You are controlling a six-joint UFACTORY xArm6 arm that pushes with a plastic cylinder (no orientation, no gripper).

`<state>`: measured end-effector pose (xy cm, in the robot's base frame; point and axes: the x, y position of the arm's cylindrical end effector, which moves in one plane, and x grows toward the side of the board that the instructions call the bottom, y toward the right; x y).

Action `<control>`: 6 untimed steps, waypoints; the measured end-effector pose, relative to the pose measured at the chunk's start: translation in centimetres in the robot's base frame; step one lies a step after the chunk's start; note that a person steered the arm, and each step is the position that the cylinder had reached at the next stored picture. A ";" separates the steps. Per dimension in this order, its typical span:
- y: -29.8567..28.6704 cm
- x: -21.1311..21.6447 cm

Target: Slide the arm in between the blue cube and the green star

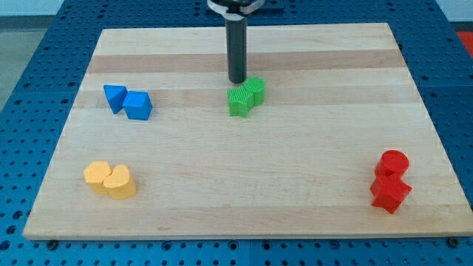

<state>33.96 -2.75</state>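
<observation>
My tip [236,80] sits at the view's top centre of the bench [244,207], touching or just beside the upper edge of the green pair. End effector is a bare dark rod, no jaws, so nothing to release or clench; it holds nothing.

Green star [239,103] is just below my tip, ribbed matte plastic, butted against a second green block [255,89] on its upper right, that one a cylinder.

Blue cube [137,106] lies well apart to the view's left of the star, touching a blue wedge-like block [114,97] on its left. The gap between cube and star is open wood.

Key relation: the target gap lies to the view's left and slightly down from my tip. Judgement: the move is a short slide left-down, clearing the star's left points to avoid nudging it.

Other blocks: two yellow blocks [110,179] at bottom left, one a hexagon, the other a heart; two red blocks [390,182] at bottom right, upper one a cylinder. Bench is pale wooden board, smooth grain.
</observation>
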 end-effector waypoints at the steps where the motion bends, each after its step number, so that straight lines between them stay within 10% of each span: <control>1: -4.0 0.0; 6: -6.6 9.1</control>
